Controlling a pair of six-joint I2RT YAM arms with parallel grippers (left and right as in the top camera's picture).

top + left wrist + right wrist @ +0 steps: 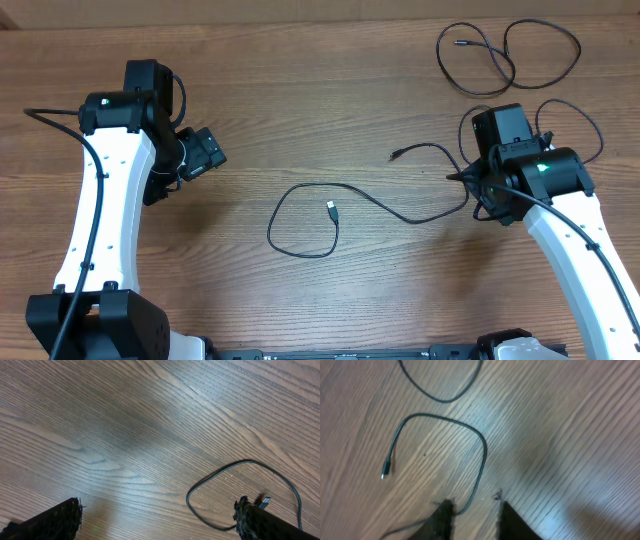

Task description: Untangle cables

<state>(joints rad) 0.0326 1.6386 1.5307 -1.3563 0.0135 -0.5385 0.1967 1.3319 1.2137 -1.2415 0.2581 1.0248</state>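
Observation:
Several thin black cables lie apart on the wooden table. One cable [300,215] makes a loop in the middle, with a silvery plug [331,210] inside it, and trails right toward my right gripper [462,178]. A second cable [505,50] is looped at the far right, and a third cable [585,130] curves behind the right arm. In the right wrist view my right gripper [472,510] has its fingers parted, and a cable [482,455] runs down beside the left finger [445,517], unpinched. My left gripper [157,520] is wide open and empty, with the looped cable [215,477] and its plug [264,502] near its right finger [265,525].
The left arm's gripper [205,155] hovers left of the middle loop. Thicker black wires run along both white arms. The arm bases stand at the table's near edge [340,352].

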